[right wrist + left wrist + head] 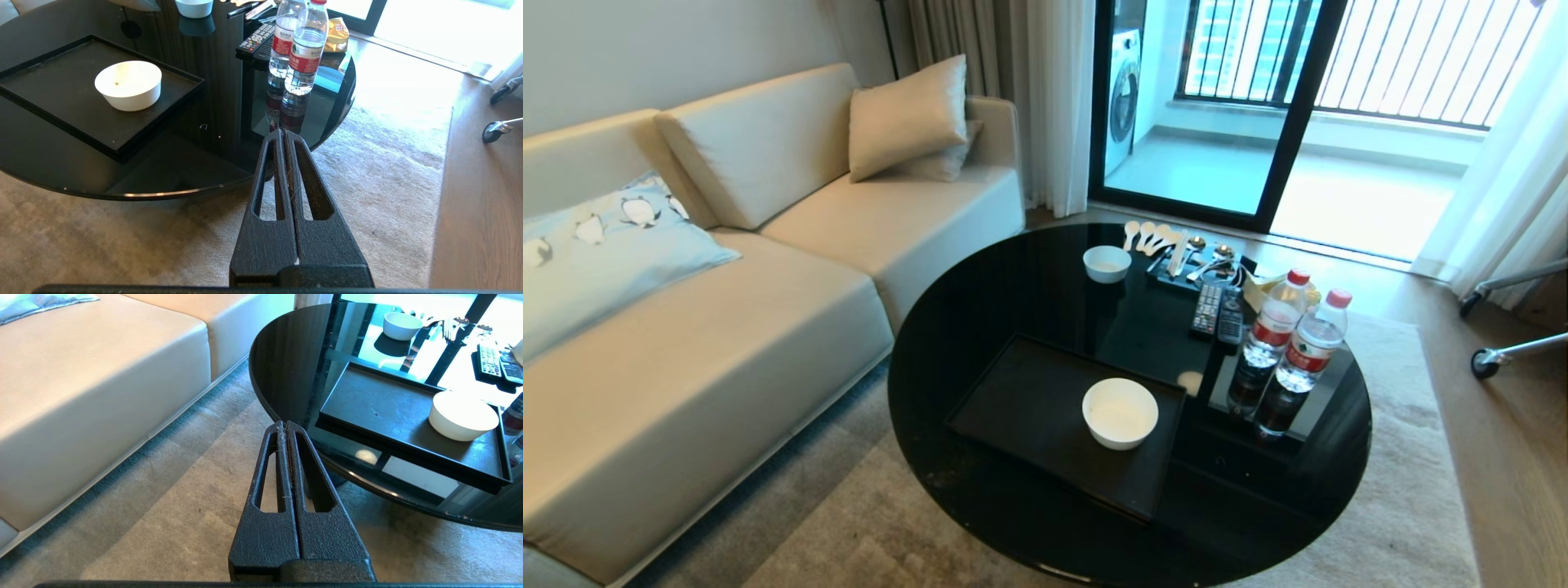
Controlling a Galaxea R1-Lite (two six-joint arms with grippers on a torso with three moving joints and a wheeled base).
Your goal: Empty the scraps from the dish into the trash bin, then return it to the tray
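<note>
The dish (1120, 412) is a small white bowl standing upright on the matte black tray (1021, 400), toward its right end; it also shows in the wrist views (462, 415) (128, 85). Inside it I see only one tiny speck; no scraps show. The trash bin is out of view. My left gripper (285, 424) is shut and empty, low over the rug short of the table's left edge. My right gripper (282, 132) is shut and empty, low by the table's near right edge. Neither arm shows in the head view.
A second white bowl (1107, 263), spoons (1147, 237), two remotes (1217, 312) and two water bottles (1290, 343) stand on the round black tabletop (980, 286). A beige sofa (686, 327) lies left; a wheeled stand (1494, 355) right.
</note>
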